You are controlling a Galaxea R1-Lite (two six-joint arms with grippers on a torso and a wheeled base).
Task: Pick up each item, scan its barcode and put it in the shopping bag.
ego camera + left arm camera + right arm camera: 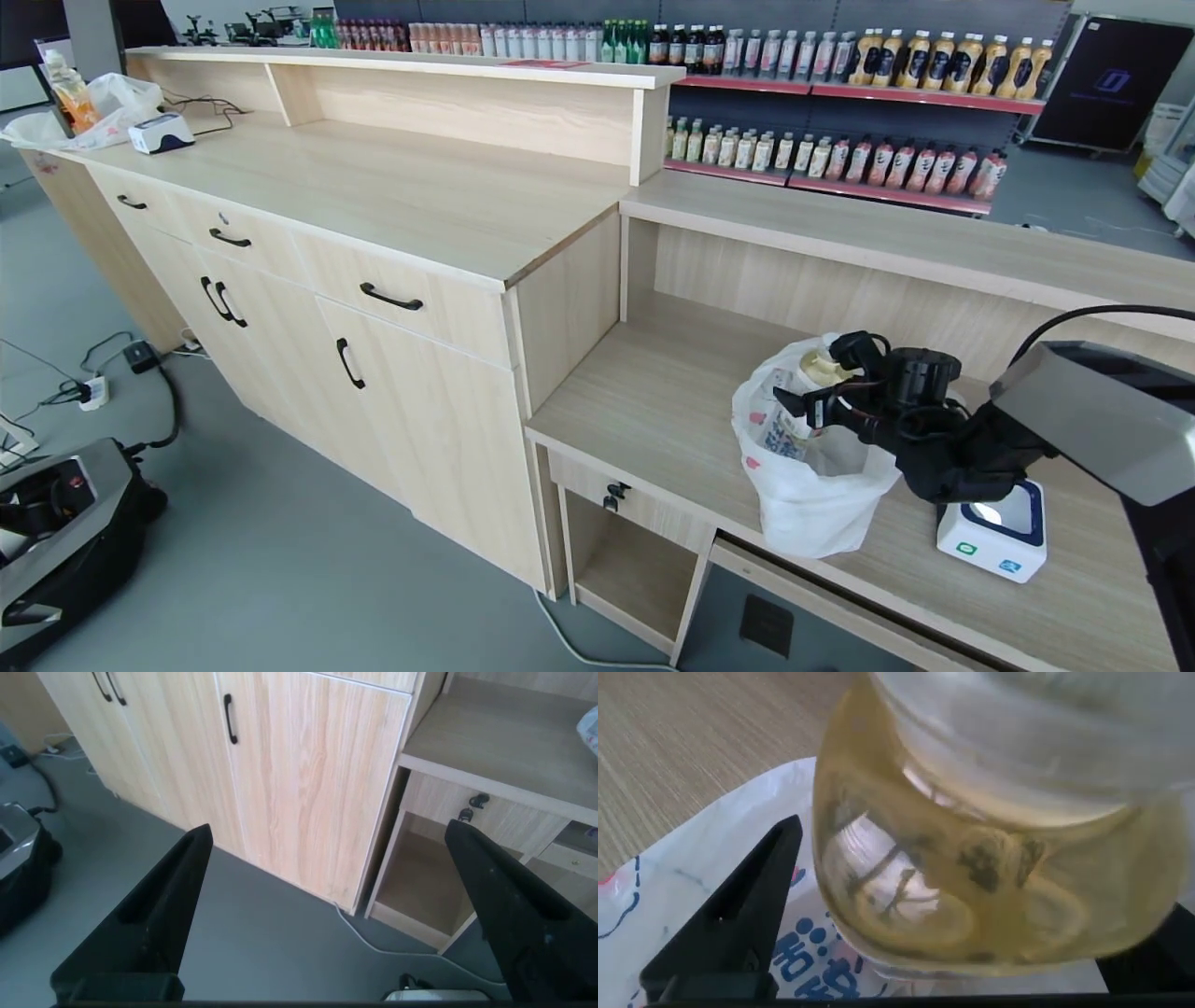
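Our right jaws are open around a clear bottle of yellow drink (990,859) over the mouth of the white plastic shopping bag (812,504) on the pale wooden surface (653,411), beside a small white scanner (994,546). Our left jaws gape wide, empty, above grey floor (280,943).

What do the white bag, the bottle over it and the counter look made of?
Bag: thin white plastic film, probably; it crumples and contents show through. Bottle: clear glossy plastic, likely; yellowish liquid shows through its wall. Counter: matte pale wood-grain board, perhaps laminate; even striped grain, flat edges.
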